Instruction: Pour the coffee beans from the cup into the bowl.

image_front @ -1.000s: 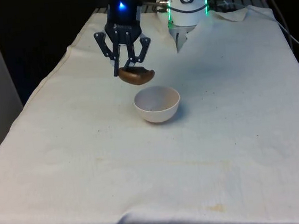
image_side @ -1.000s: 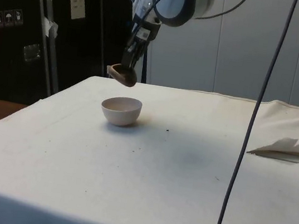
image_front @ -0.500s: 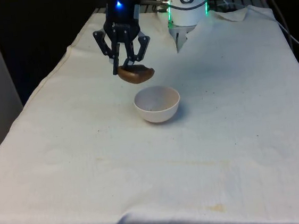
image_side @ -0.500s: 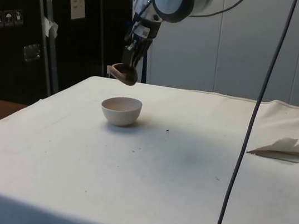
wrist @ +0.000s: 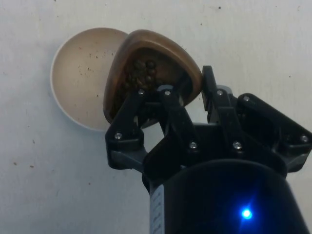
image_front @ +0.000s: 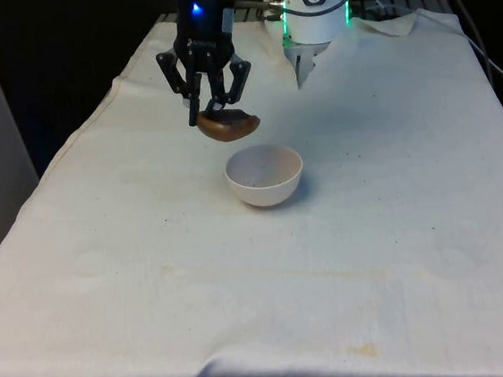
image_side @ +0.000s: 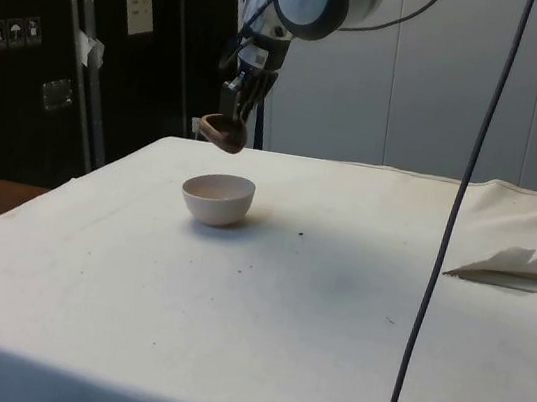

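Gripper [image_front: 211, 112]: clamped on the cup's rim, in the air.
Cup [image_front: 228, 126]: brown, above the bowl, off to the front view's left of it.
Bowl [image_front: 265, 175]: white, on the tabletop [image_front: 400, 227].
Wrist view: beans [wrist: 139, 73] inside the cup; bowl holds only dark specks.
Side view: cup [image_side: 224, 133] clear of the bowl [image_side: 216, 198].

We count one brown cup [image_front: 228, 126], one white bowl [image_front: 265, 175] and one gripper [image_front: 210, 110] with two fingers [wrist: 127, 127]. Inside the cup we see a small heap of dark coffee beans [wrist: 139, 73], too closely packed for us to number. On the one desk [image_front: 400, 227] we count one white cloth, and on it we make out a few dark specks [image_side: 300, 233] scattered near the bowl, too small for an exact count.
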Controlling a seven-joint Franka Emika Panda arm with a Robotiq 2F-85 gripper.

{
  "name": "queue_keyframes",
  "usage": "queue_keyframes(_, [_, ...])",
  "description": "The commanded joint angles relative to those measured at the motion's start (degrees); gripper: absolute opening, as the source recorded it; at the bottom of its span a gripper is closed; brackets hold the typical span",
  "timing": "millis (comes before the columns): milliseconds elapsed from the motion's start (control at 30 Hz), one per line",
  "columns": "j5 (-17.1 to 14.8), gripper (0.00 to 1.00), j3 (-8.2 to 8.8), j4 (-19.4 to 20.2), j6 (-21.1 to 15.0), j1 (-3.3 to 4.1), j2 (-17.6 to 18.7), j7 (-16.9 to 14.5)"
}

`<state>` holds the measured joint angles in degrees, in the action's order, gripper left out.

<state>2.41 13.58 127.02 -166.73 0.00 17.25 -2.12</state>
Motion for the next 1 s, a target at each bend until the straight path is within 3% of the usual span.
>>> queue_keyframes(0, [1.3, 0.05, 1.49, -0.5, 0.4, 0.86, 0.5, 1.6])
queue_keyframes(33, [1.3, 0.05, 1.49, -0.5, 0.5, 0.86, 0.5, 1.8])
queue_keyframes(67, [0.1, 0.05, 0.00, 0.0, 0.1, 0.00, 0.0, 0.6])
queue_keyframes(100, [1.3, 0.05, 1.49, -0.5, 0.5, 0.86, 0.5, 2.1])
queue_keyframes(300, [1.3, 0.05, 1.60, -0.5, 0.7, 0.86, 0.5, 4.2])
queue_keyframes(333, [0.1, 0.05, 0.11, 0.0, 0.3, 0.00, 0.1, 2.6])
queue_keyframes(367, [1.3, 0.05, 1.66, -0.5, 0.8, 0.86, 0.5, 4.5])
queue_keyframes(600, [1.4, 0.05, 1.78, -0.7, 1.0, 0.86, 0.8, 6.7])
queue_keyframes(633, [0.1, 0.05, 0.29, -0.1, 0.6, 0.00, 0.2, 5.2])
queue_keyframes(667, [1.4, 0.05, 1.83, -0.7, 1.1, 0.86, 0.8, 7.0])
queue_keyframes(900, [1.4, 0.05, 1.89, -0.9, 1.6, 0.86, 1.0, 9.2])
queue_keyframes(933, [0.1, 0.05, 0.40, -0.4, 1.3, 0.00, 0.6, 7.7])
queue_keyframes(967, [1.4, 0.05, 1.95, -0.9, 1.7, 0.86, 1.1, 9.4])
